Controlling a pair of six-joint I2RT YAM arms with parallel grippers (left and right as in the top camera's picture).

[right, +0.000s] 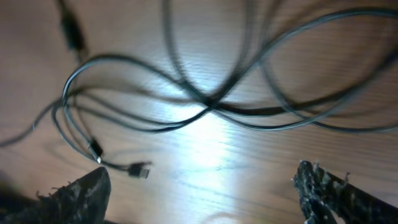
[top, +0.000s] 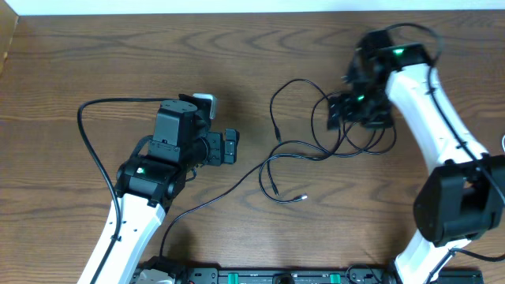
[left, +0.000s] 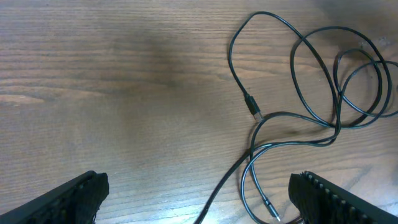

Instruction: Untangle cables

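Dark cables (top: 316, 150) lie in loose crossing loops on the wooden table, right of centre. One plug end (top: 304, 198) lies free near the front. No white cable shows in any view. My left gripper (top: 231, 147) is open and empty, left of the loops. In the left wrist view the open fingers (left: 199, 202) frame a cable strand (left: 227, 180) and a plug (left: 269, 206). My right gripper (top: 341, 110) hovers over the right-hand loops, open. In the right wrist view its fingers (right: 202, 199) are apart above bare wood, with the crossed loops (right: 208, 102) and a plug (right: 140, 169) beyond them.
A thicker black arm wire (top: 83, 126) arcs out to the left of the left arm. One long strand (top: 205, 203) runs from the tangle towards the front edge. The table's far edge (top: 237, 11) is at the top.
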